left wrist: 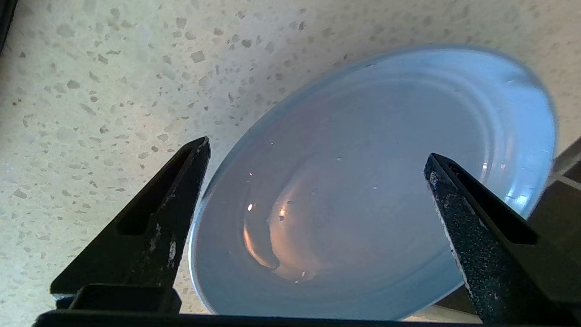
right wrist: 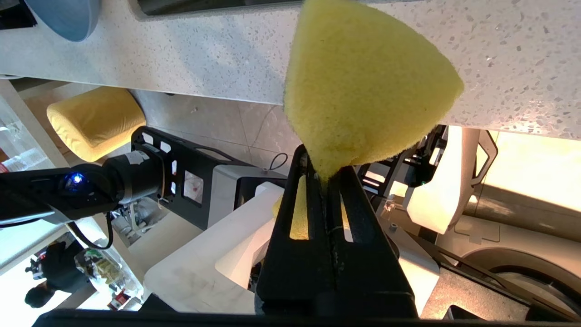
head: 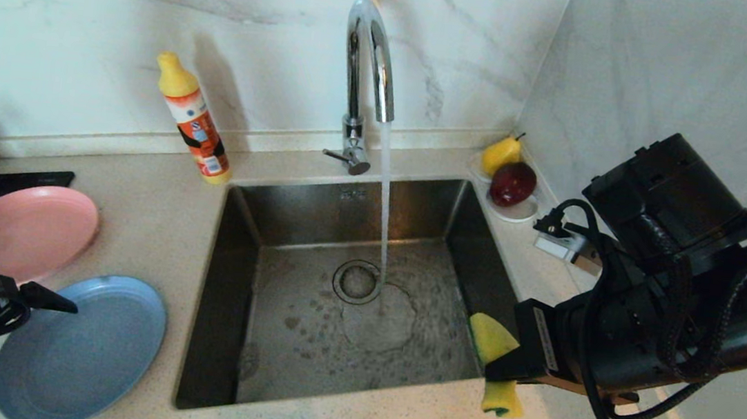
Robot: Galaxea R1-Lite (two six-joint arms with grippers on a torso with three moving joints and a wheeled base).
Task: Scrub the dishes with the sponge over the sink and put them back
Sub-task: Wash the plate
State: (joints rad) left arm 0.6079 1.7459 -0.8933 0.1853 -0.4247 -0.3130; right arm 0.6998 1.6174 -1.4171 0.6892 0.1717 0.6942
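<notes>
Two end effectors: right pinches sponge; left spread wide over blue plate.

Sink in the counter, plates to its left

Two plates lie on the counter left of the sink, one behind the other; a bottle stands behind them, the tap behind the sink, fruit at its far right corner.
</notes>
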